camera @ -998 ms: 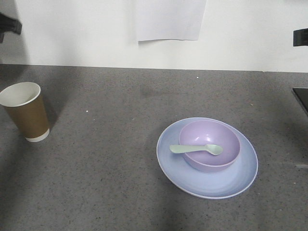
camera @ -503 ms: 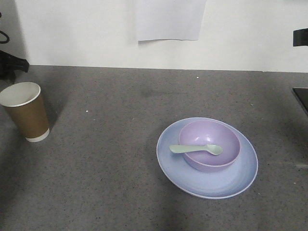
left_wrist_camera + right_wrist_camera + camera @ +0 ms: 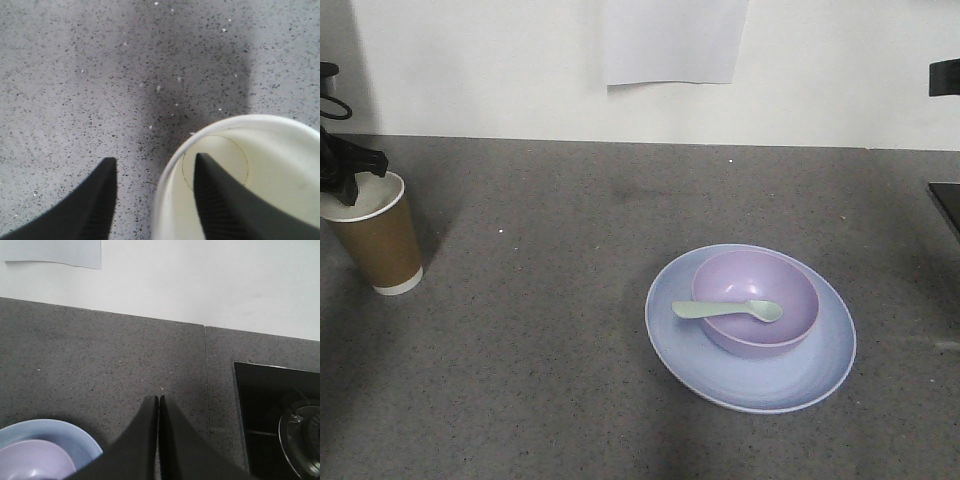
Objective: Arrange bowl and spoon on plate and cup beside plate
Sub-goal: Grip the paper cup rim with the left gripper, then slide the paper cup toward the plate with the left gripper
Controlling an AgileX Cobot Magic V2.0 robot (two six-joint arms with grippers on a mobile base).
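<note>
Fingers of the left end effector (image 3: 152, 200) stand apart astride the cup (image 3: 260, 180) rim, one inside the white interior, the other outside over the speckled table (image 3: 100, 75); they are spread, not clamped. The right end effector (image 3: 159, 440) has its fingers pressed together, grasping nothing. Below and left of it sits the plate (image 3: 30, 432) carrying the bowl (image 3: 35, 460). The spoon (image 3: 725, 310) lies across the bowl, well apart from the cup.

On the grey counter sit four pieces of tableware — one plate (image 3: 750, 375), one bowl (image 3: 756, 302), one spoon (image 3: 726, 311) and one cup (image 3: 372, 236). One sheet of paper (image 3: 674, 40) hangs on the wall — and one stovetop (image 3: 278, 420) shows at the right.
</note>
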